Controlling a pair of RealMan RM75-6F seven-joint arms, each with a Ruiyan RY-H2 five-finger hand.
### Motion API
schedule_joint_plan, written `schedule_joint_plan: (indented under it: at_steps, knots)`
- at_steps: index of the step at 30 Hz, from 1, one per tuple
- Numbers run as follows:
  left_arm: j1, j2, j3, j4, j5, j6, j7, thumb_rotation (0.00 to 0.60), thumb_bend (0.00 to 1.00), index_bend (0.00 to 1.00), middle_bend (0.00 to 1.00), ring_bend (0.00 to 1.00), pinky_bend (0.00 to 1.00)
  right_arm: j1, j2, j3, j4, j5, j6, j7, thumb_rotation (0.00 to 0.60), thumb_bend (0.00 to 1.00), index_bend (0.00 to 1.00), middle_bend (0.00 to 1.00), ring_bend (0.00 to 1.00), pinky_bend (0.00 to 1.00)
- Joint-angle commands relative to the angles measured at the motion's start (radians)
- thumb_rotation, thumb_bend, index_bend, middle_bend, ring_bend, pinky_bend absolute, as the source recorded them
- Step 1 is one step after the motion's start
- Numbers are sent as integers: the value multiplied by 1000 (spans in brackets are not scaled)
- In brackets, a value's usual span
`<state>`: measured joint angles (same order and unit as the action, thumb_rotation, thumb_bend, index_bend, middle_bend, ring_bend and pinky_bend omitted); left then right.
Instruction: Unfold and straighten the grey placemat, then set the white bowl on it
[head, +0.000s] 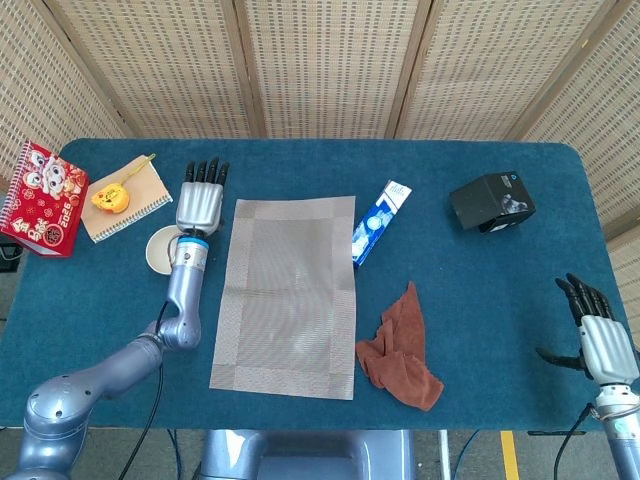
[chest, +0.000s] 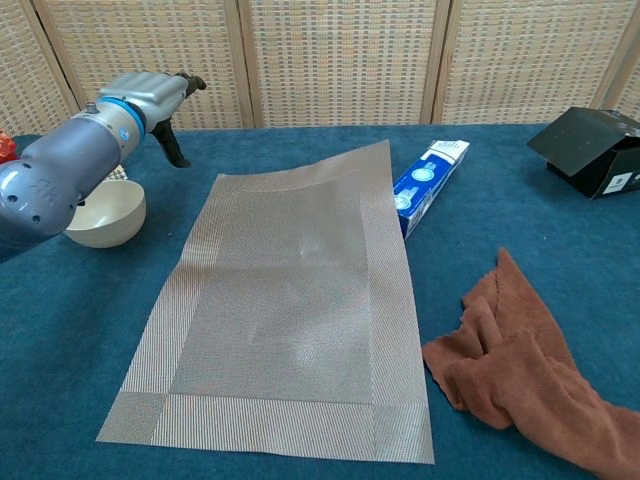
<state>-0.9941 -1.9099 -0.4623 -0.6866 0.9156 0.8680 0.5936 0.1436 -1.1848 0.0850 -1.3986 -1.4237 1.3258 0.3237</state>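
One bowl left to move.
Your empty, spread left hand (head: 199, 203) hovers beyond and right of the white bowl (chest: 98, 213); rigid, probably slick — grip its rim.

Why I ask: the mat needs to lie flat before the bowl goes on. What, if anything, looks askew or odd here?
The grey woven placemat is unfolded, but its far right corner rests on the blue and white carton, so that edge is lifted. The left hand holds nothing beside the white bowl.
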Motion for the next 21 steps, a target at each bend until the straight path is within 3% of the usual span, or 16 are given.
schedule_joint_plan:
  at_steps: [1, 9, 17, 21]
  knots:
    - [36, 37, 24, -59, 27, 31, -37, 600, 184, 0, 0, 0, 0, 0, 0, -2, -2, -4, 2, -3, 600, 121, 56, 0, 0, 0]
    - [204, 216, 137, -353, 182, 213, -149, 600, 185, 0, 0, 0, 0, -4, -1, -10, -16, -24, 17, -19, 600, 122, 56, 0, 0, 0]
    - [387, 426, 251, -651, 265, 361, -176, 600, 184, 2, 0, 0, 0, -7, -5, -20, -29, -44, 32, -48, 600, 121, 56, 0, 0, 0]
    - [471, 512, 311, -749, 313, 431, -200, 600, 185, 4, 0, 0, 0, -8, -9, -29, -36, -56, 35, -68, 600, 122, 56, 0, 0, 0]
